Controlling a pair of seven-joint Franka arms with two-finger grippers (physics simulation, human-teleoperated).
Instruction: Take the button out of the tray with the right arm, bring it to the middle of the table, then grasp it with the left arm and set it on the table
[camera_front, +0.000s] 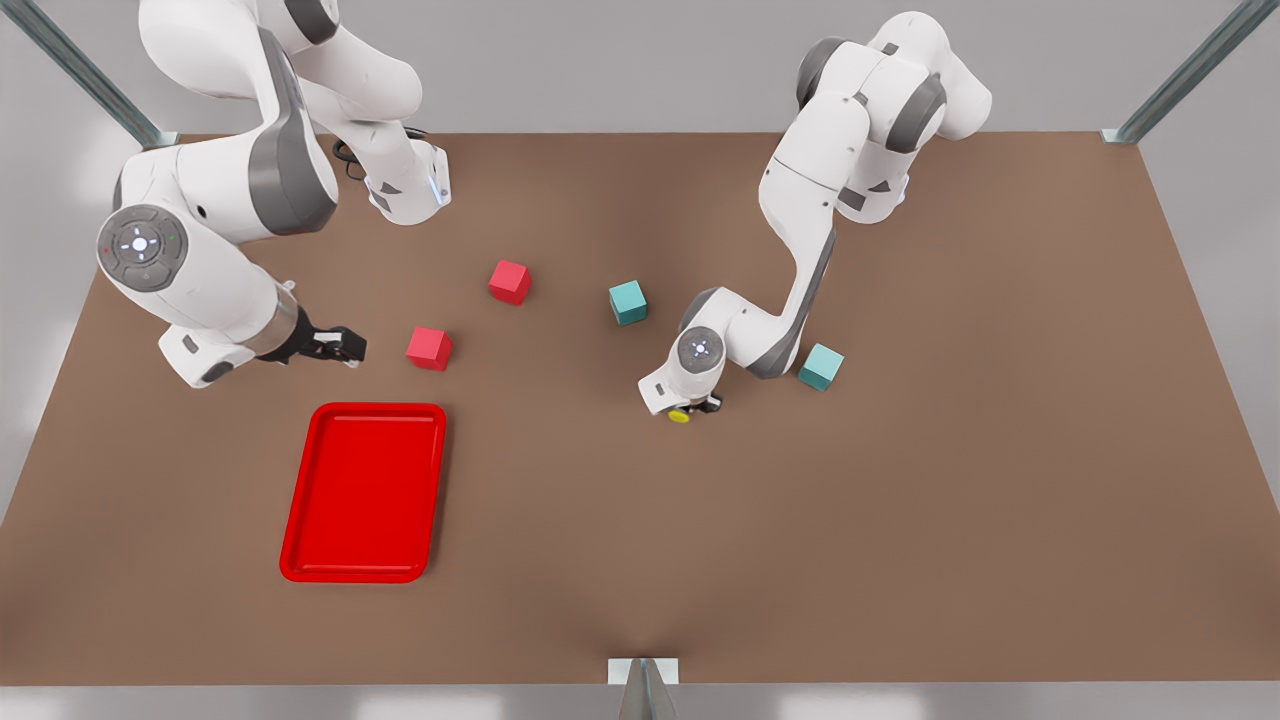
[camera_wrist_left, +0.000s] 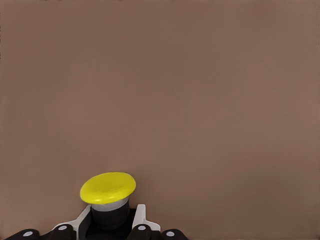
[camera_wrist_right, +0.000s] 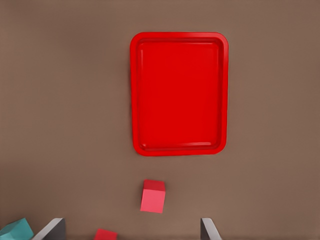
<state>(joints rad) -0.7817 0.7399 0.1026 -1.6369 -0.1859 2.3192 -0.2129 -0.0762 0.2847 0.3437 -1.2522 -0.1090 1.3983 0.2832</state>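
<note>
You have the brown table (camera_front: 900, 520) spread across the whole scene, and on it the red tray (camera_front: 363, 492) lies flat toward the front view's lower left, with nothing inside it. In the right wrist view the tray (camera_wrist_right: 179, 93) shows its bare floor and raised rim from straight above.

Around the middle you see four cubes resting on the table. One red cube (camera_front: 429, 348) sits just above the tray's upper right corner, and a second red cube (camera_front: 510, 281) sits further up and toward the front view's right. One teal cube (camera_front: 627, 302) stands near the centre, and another teal cube (camera_front: 820, 367) sits right beside the elbow of the arm on the front view's right. None of them lies between the tray and the button.

Your left gripper (camera_front: 697, 405) is low over the table near the centre, between the two teal cubes and a little nearer the camera. Its fingers are closed narrowly on the button (camera_front: 680, 415), whose yellow cap pokes out below the hand. In the left wrist view the button (camera_wrist_left: 108, 188) sits gripped by its dark body between the two fingers (camera_wrist_left: 141, 218), cap tilted, with bare table beyond it. You cannot tell whether the button touches the table.

Your right gripper (camera_front: 345, 345) hangs above the tray's upper edge, just beside the nearer red cube, well apart from the button. Its fingers (camera_wrist_right: 52, 230) stand wide apart and hold nothing.
</note>
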